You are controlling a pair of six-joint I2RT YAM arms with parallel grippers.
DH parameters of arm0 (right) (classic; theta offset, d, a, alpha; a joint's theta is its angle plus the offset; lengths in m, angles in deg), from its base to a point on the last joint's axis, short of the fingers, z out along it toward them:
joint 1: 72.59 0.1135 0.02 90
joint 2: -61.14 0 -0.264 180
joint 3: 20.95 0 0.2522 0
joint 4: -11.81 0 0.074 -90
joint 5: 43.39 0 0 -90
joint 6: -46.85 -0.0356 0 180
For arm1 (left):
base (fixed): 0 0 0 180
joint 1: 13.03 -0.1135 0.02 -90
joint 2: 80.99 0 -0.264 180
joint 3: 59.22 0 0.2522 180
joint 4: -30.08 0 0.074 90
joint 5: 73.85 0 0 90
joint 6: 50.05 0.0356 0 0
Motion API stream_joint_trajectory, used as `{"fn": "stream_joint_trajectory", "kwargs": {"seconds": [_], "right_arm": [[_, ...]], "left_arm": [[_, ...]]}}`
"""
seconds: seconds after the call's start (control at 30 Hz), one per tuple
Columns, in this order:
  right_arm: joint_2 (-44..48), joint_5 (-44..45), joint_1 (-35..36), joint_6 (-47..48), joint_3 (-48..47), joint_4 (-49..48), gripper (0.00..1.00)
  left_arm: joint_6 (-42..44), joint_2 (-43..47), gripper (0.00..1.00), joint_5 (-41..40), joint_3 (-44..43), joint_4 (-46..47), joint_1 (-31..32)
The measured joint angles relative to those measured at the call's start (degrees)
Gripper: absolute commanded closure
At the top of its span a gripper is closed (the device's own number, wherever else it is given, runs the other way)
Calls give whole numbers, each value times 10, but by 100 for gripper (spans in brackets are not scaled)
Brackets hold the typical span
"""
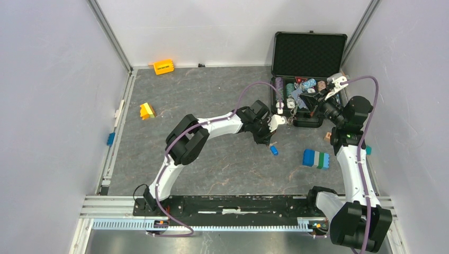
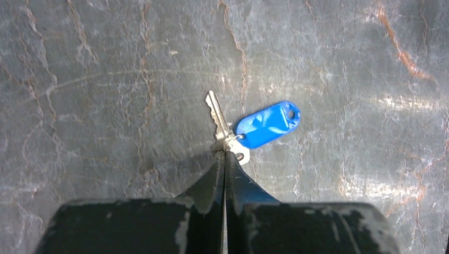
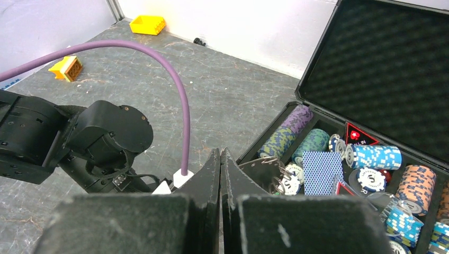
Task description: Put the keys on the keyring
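A blue key (image 2: 267,124) with a short silver blade (image 2: 214,112) lies flat on the dark table. My left gripper (image 2: 225,154) points down at it and is shut on the key's metal head. From above, the key (image 1: 274,150) shows just below that gripper (image 1: 270,139). My right gripper (image 3: 220,152) is shut, held over the case's front edge. The dark-grey keyring (image 3: 260,170), with wire loops, hangs from its tips on their right side. The keyring (image 1: 290,112) dangles left of the right gripper (image 1: 308,104). A green speck sits by the loops; I cannot tell what it is.
An open black case (image 1: 310,53) at the back right holds stacks of poker chips (image 3: 375,157) and a card deck (image 3: 323,172). A blue, green and white block (image 1: 316,158) lies by the right arm. A yellow block (image 1: 147,110) and an orange block (image 1: 163,66) sit to the left.
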Motion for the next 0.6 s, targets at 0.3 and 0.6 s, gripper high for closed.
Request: {"fn": "stream_joint_trajectory", "kwargs": {"seconds": [0.3,0.6], "right_arm": [[0,0,0,0,0,-2,100],[0,0,0,0,6,-3,100]], "left_arm": [[0,66,98,-15,95,2,-7],[0,133,98,-15,196,27,-33]]}}
